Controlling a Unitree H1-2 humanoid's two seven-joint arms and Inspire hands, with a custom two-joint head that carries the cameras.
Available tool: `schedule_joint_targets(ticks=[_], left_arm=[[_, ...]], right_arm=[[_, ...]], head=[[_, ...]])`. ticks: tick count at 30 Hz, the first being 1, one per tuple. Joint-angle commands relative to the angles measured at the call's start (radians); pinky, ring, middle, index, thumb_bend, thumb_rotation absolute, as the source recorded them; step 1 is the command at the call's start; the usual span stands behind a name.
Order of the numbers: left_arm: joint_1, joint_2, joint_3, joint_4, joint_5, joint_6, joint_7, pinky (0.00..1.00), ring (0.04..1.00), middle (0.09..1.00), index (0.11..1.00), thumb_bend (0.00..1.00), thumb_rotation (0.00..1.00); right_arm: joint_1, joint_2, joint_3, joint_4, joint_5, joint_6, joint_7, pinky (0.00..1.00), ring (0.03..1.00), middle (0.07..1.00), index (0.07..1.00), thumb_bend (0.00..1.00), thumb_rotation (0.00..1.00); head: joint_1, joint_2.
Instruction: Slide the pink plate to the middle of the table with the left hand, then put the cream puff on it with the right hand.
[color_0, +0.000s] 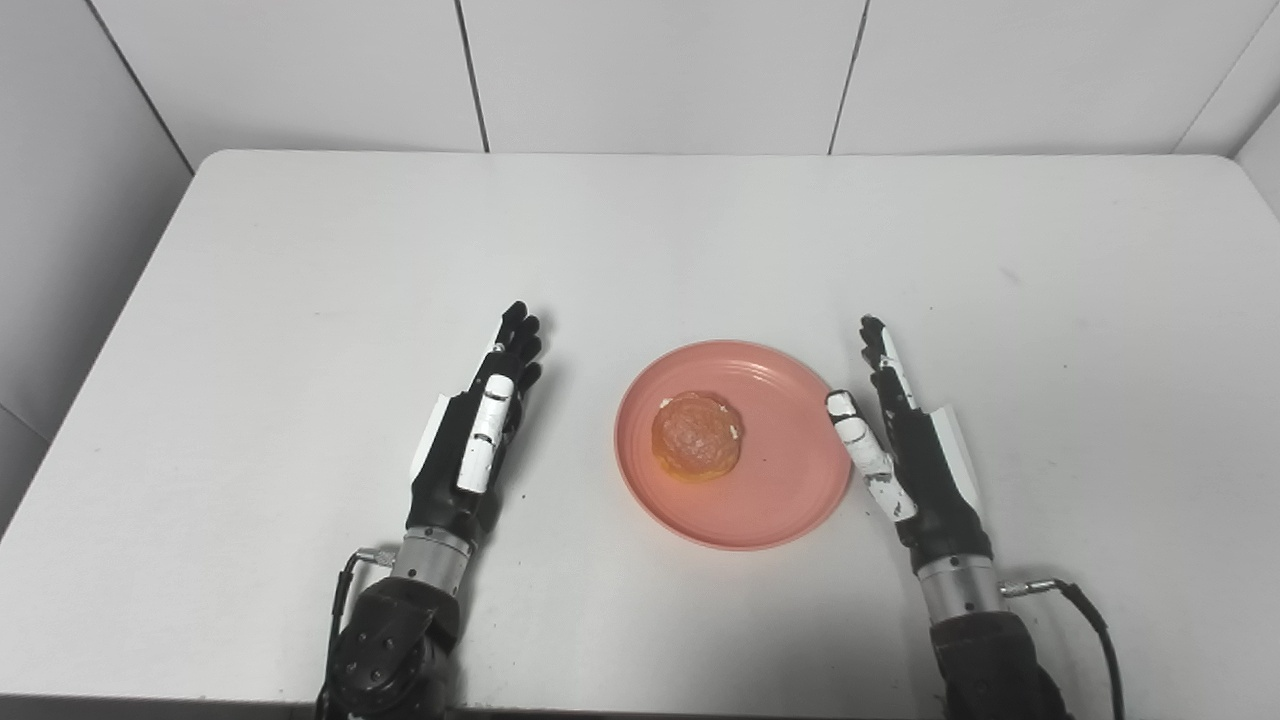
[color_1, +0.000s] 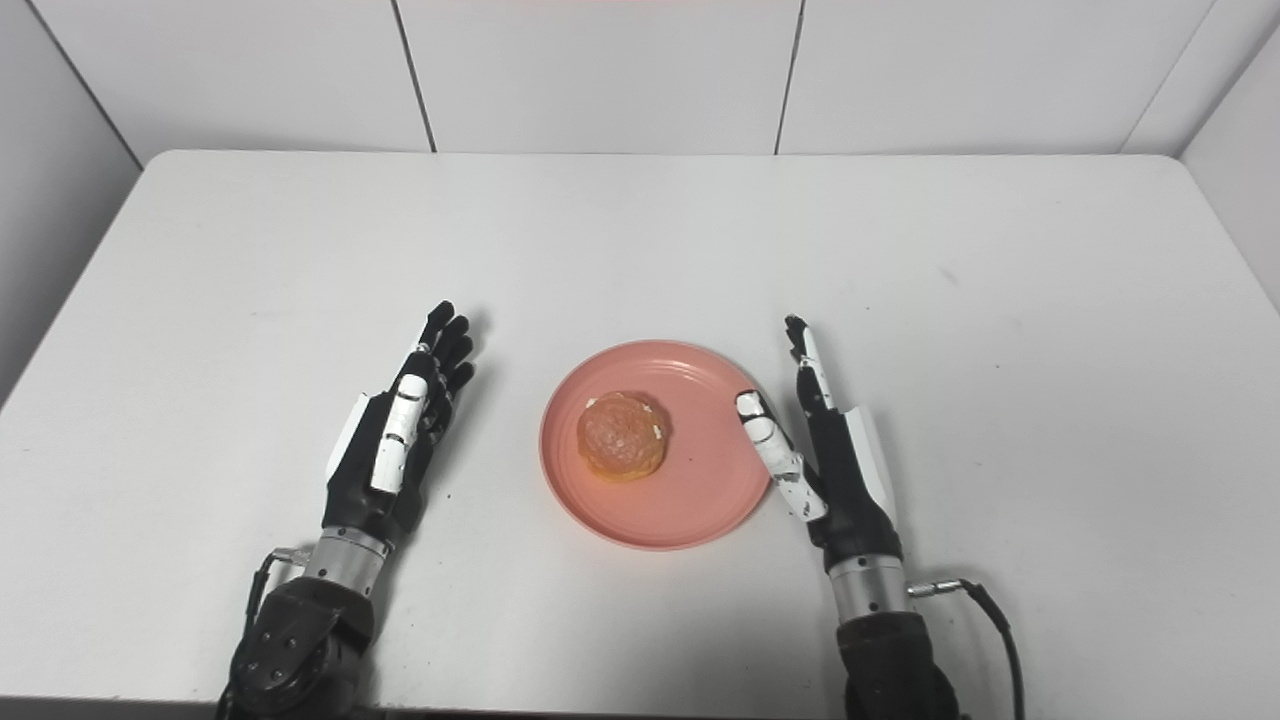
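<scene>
Pink plate (color_0: 737, 500) lies flat on the white table (color_0: 300, 260), between the two hands and toward the near edge. It sits closer to the right hand than to the left.

Cream puff (color_0: 697, 436): resting on the plate, a little toward the left-hand side of the plate's centre. It is golden-brown, domed, with a speck of pale filling showing at its right edge. Nothing touches it.

Left hand (color_0: 478, 440): released, holding nothing. Fingers are extended and pointing away from the robot, kept close together, with the palm turned inward toward the plate. The hand stands on its edge just over or on the table; contact cannot be confirmed. It is well apart from the plate, with a bare strip of table between them.

Right hand (color_1: 835, 460): released, holding nothing. Fingers extended forward, palm facing inward toward the plate. Its thumb (color_1: 772, 452) angles out from the palm and reaches over or against the plate's right rim; whether it actually touches the rim cannot be told from either view. The rest of the hand stands just beside the plate, on its outer side.

Cables (color_1: 985, 610) run from both wrists near the table's front edge.

Grey panelled wall (color_0: 650, 70) stands beyond the far edge of the table, ahead of both hands.
</scene>
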Motion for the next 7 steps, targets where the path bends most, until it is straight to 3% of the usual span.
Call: schedule_joint_targets(ticks=[1,7], left_arm=[[0.035,0.012,-0.005,0.008,0.022,-0.033,-0.001,1.00,0.993,0.999,0.991,0.48,1.00],[0.056,0.013,-0.013,0.019,0.042,-0.061,0.003,0.99,0.990,0.996,0.987,0.49,1.00]], right_arm=[[-0.004,0.005,0.001,-0.017,0.023,-0.053,-0.002,1.00,1.000,1.000,1.000,0.35,1.00],[0.002,0.003,0.002,-0.010,0.067,-0.046,0.011,1.00,1.000,1.000,1.000,0.31,1.00]], head=[[-0.003,0.003],[-0.006,0.006]])
